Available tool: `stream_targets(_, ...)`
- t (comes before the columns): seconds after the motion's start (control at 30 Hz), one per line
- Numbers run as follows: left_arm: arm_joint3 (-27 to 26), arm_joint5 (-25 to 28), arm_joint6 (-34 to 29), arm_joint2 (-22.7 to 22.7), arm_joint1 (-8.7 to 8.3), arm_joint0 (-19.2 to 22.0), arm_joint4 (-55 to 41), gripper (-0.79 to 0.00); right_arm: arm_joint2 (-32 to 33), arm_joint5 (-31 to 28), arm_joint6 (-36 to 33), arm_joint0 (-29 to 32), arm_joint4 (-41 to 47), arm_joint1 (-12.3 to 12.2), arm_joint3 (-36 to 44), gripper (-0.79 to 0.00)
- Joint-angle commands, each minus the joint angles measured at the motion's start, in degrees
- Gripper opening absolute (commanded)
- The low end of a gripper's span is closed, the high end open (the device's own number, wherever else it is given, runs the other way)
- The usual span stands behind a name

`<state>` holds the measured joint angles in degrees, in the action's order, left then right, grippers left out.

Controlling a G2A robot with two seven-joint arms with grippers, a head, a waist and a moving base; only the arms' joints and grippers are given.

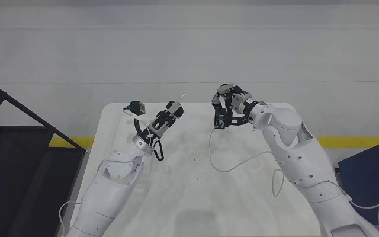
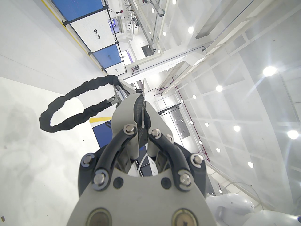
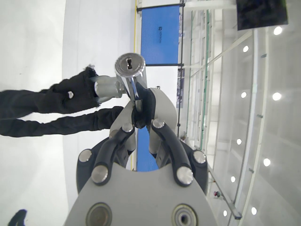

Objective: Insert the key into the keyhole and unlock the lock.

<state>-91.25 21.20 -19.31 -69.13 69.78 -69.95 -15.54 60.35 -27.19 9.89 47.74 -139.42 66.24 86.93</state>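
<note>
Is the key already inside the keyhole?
No, the keyhole on the shiny lock held by the right tool is just an empty dark slot.

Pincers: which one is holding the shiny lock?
The right pincer: it grips the silver lock with the black chain. The left pincer pinches only the thin key.

The thin key (image 2: 143, 105) sits edge-on between the left fingers (image 2: 123, 115). The chrome lock (image 3: 131, 76) is clamped in the right fingers (image 3: 163, 105), keyhole (image 3: 129, 63) beyond their tips.
</note>
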Motion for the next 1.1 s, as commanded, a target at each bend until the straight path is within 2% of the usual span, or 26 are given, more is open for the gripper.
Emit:
stream_targets(0.0,0.0,0.0,0.0,0.0,0.0,0.0,0.0,-0.785,0.0,-1.7,-2.2,1.0,1.7,0.1,2.0,-0.785)
stream_targets(0.63,0.0,0.0,0.0,0.0,0.0,0.0,0.0,-0.785,0.2,-2.5,-3.0,1.8,3.1,0.2,3.6,-0.785)
stream_targets(1.07,0.0,0.0,0.0,0.0,0.0,0.0,0.0,-0.785,-1.3,2.9,-8.8,3.4,-2.3,0.6,6.6,-0.785)
